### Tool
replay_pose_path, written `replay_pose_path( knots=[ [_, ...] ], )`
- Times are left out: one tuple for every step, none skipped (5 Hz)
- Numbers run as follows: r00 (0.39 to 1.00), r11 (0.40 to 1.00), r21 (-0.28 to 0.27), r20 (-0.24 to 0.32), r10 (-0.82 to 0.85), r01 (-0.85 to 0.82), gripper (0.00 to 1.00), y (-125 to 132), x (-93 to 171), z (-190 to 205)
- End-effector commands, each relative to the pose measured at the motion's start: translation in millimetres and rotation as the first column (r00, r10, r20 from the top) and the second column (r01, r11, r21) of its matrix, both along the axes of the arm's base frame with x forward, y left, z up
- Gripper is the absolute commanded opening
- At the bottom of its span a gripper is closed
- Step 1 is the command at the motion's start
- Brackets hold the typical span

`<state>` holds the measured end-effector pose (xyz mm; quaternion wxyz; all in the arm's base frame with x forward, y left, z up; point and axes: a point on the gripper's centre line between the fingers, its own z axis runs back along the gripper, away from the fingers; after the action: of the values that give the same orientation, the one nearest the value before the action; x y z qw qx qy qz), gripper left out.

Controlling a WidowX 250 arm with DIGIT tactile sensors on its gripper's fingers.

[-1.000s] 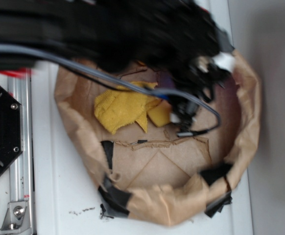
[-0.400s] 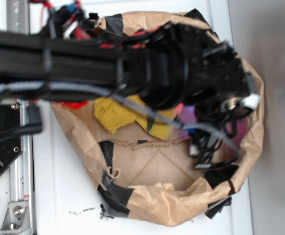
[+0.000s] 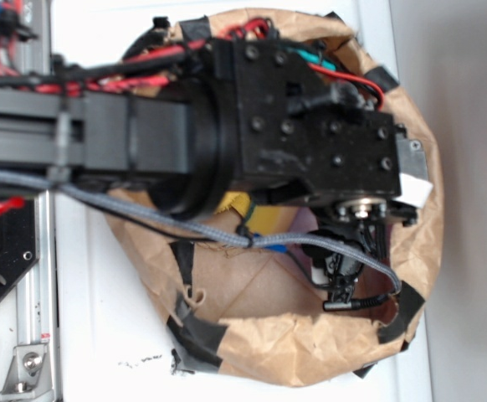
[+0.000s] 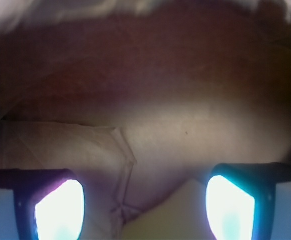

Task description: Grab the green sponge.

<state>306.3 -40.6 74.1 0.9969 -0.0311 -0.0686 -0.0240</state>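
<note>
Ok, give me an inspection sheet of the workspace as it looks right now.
Surface: white table holding a taped brown paper ring with a cardboard floor.
Job's things: green sponge, looks yellow, mostly hidden under the arm.
Clutter: yellow cloth, only a sliver visible.
Grippers: gripper open, pale wedge between its fingers, low over the floor.
Cables: grey cable across the ring; red wires on the arm.
Surroundings: metal rail, grey wall.

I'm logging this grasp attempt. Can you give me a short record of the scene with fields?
container: brown paper basket patched with black tape
target: green sponge, looks yellow, mostly hidden under the arm
gripper: gripper open, down inside the basket, pale yellow edge showing between its fingers
contact: none visible
surface: white table
</note>
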Motion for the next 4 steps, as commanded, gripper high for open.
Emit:
replay_pose_path(
  knots=[
    [0.981, 0.981, -0.007, -0.028, 0.194, -0.194, 1.00, -0.8, -5.6, 12.6],
    [0.984, 0.984, 0.042, -0.037, 0.176, -0.174, 1.00, 2.7, -21.7, 4.5],
    [0.987, 0.986, 0.061, -0.031, 0.159, -0.157, 1.00, 6.6, -27.5, 1.3],
    [0.988, 0.987, 0.059, -0.031, 0.153, -0.151, 1.00, 8.9, -29.2, 1.6]
  ],
)
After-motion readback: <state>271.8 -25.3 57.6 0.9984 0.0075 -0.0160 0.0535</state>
